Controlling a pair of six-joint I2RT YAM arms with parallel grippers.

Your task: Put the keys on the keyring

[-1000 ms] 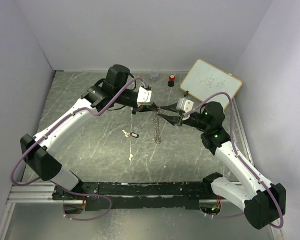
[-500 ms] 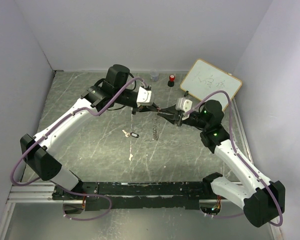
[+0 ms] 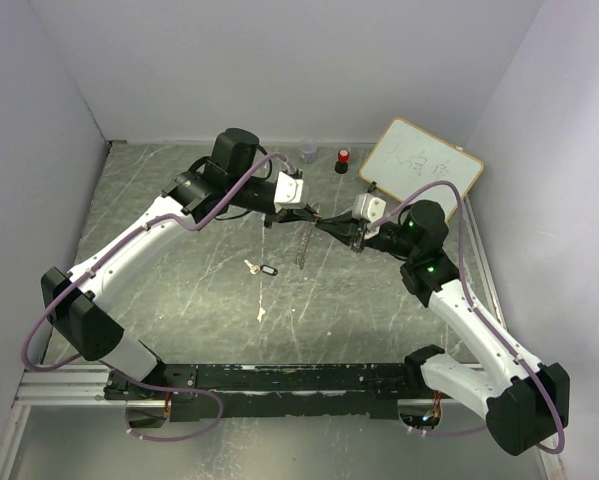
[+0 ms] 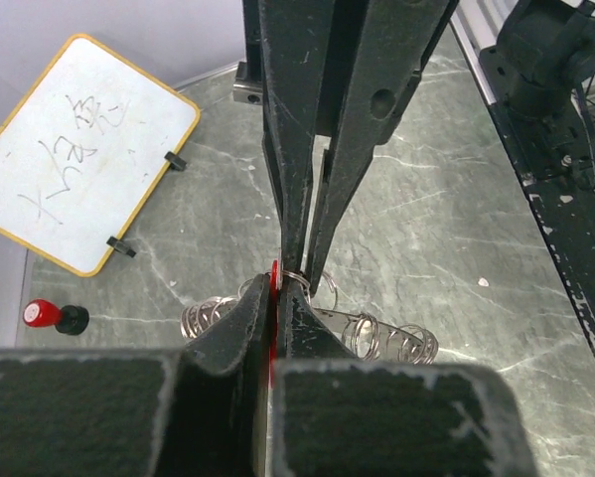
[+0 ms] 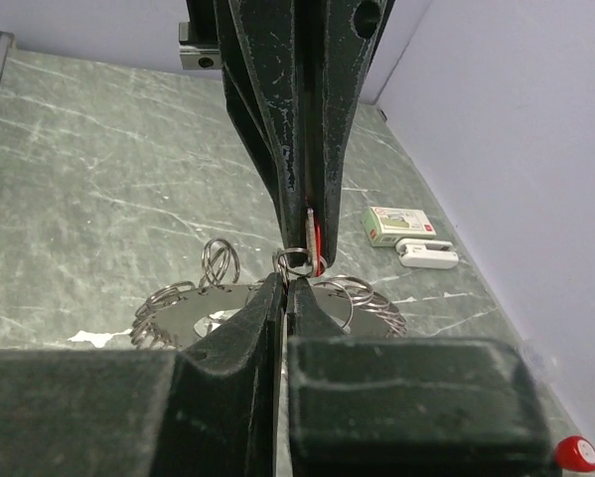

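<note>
**Grippers nose to nose over ring: threading step in hand**

L gripper (image 3: 310, 212) had its fingers together, clamped on the red-headed silver key (image 4: 274, 273); only a red sliver showed betw. them. R gripper (image 3: 329, 226) was pinched closed, apparently on a small wire loop of the large thin dark-grey toothed metal keyring (image 3: 301, 250), which hung below the tips, over the grey-green marbled table (image 3: 159, 290). Judged reason: R steadies the loop so L can work the key onto it. Both arms reached inward to mid-table, wrists raised, fingertips nr touching. Black-tagged silver key (image 3: 265, 268) lay on the table nearby, apart, not yet on the keyring. Whether the red-headed key was threaded: cannot tell.
</note>
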